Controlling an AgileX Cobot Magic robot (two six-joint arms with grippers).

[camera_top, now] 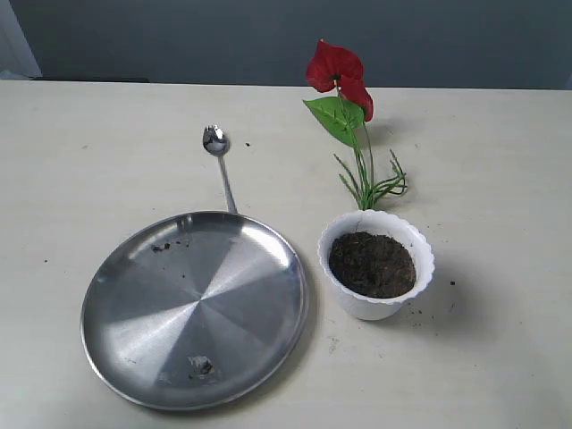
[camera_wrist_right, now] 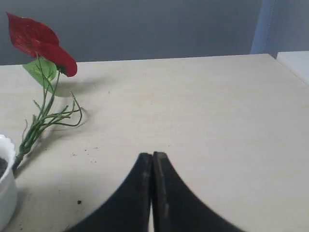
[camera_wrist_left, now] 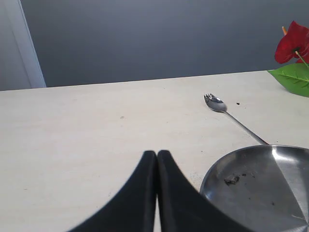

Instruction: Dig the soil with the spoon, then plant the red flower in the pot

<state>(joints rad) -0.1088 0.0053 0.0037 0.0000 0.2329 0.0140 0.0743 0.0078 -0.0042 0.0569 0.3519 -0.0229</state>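
One spoon [camera_top: 219, 161], one pot [camera_top: 376, 265], one red flower [camera_top: 344, 98], one plate [camera_top: 195, 308]

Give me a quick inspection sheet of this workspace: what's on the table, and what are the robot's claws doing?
Surface: pale table, scattered dark crumbs.
Spoon: on the table, handle end at the steel plate's rim.
Pot: upright, holding soil.
Red flower: lying behind the pot, not planted.
Clutter: steel plate, a few soil bits on it.
Grippers: left gripper and right gripper shut, empty, above the table.
Cables: nothing seen.
Surroundings: grey wall.
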